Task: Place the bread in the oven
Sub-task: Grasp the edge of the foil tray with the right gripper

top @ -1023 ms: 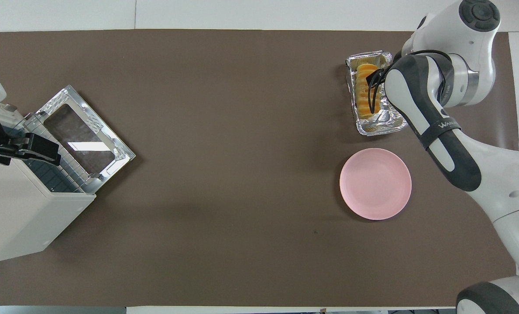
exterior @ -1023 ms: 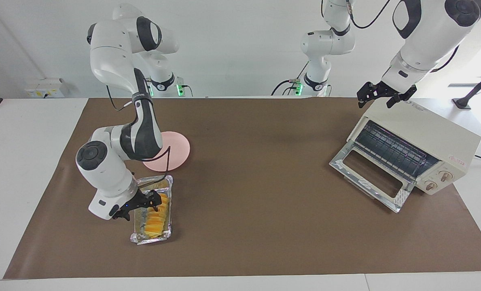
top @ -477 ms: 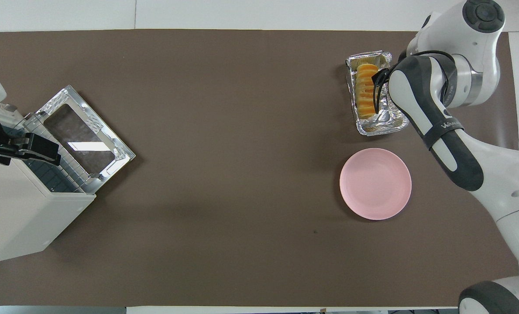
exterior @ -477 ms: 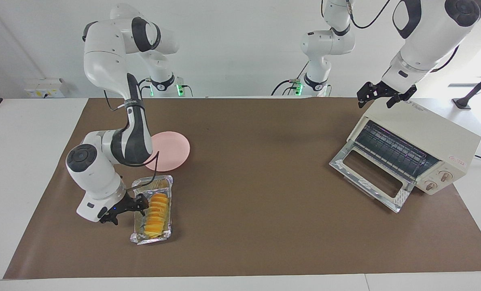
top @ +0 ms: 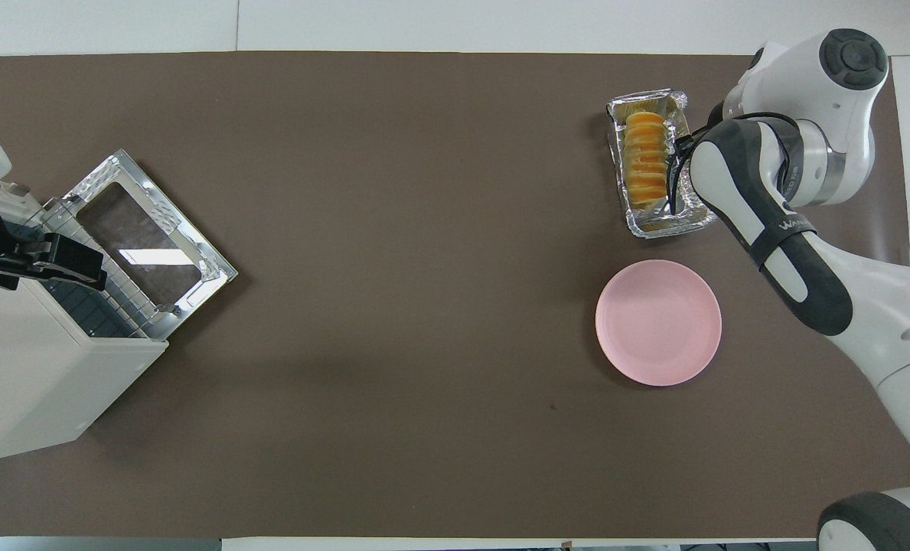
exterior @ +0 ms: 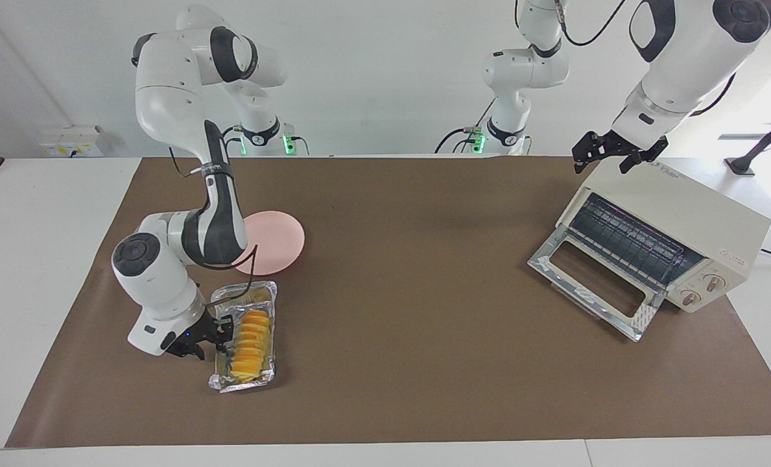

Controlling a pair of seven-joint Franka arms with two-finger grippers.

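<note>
Facing view: right gripper (exterior: 209, 336) sits low at the rim of the foil tray (exterior: 220, 381), fingers' spread not discernible; bread (exterior: 252, 345) lies in that tray; left gripper (exterior: 609, 152), fingers spread and empty, waits over the oven (exterior: 683, 224), door down. Overhead view: bread (top: 646, 157) in tray (top: 657, 227), farther from the robots than the pink plate (top: 658, 321); oven (top: 34, 383) at the left arm's end.

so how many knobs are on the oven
2, side by side low on the front of the oven, beside its open door: one knob, the other. Only the facing view shows them.
</note>
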